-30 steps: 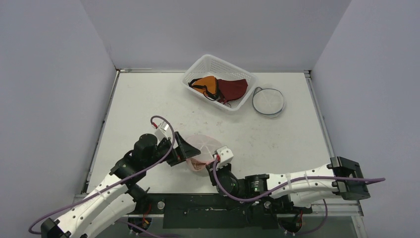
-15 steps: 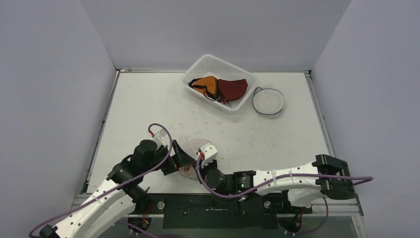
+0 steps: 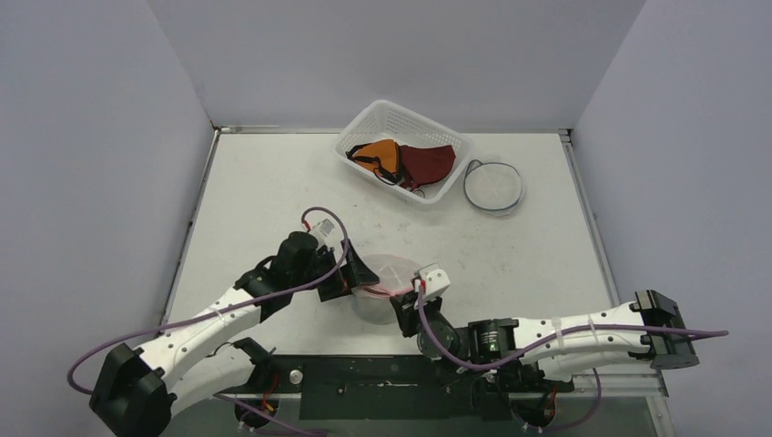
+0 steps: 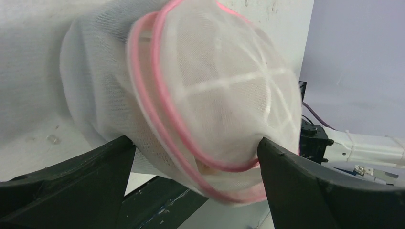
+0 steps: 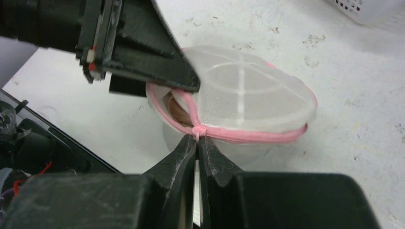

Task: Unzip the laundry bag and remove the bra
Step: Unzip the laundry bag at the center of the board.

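Observation:
The laundry bag (image 3: 390, 273) is a round white mesh pouch with a pink zipper, near the table's front middle. My left gripper (image 3: 358, 276) is open at its left side. In the left wrist view the bag (image 4: 215, 95) fills the gap between both fingers (image 4: 95, 176). My right gripper (image 3: 405, 299) is shut on the pink zipper pull (image 5: 197, 130), at the bag's near edge (image 5: 248, 95). The zipper gapes a little to the left of the pull. Something brown (image 5: 173, 106), perhaps the bra, shows inside.
A white basket (image 3: 364, 123) at the back holds an orange and a maroon garment. A second round mesh bag (image 3: 493, 186) lies flat to its right. Walls close the table on the left, right and back.
Since half a second ago both grippers and the bag have shifted right and slightly away from the front edge. The left arm has stretched out. My right grip is unchanged.

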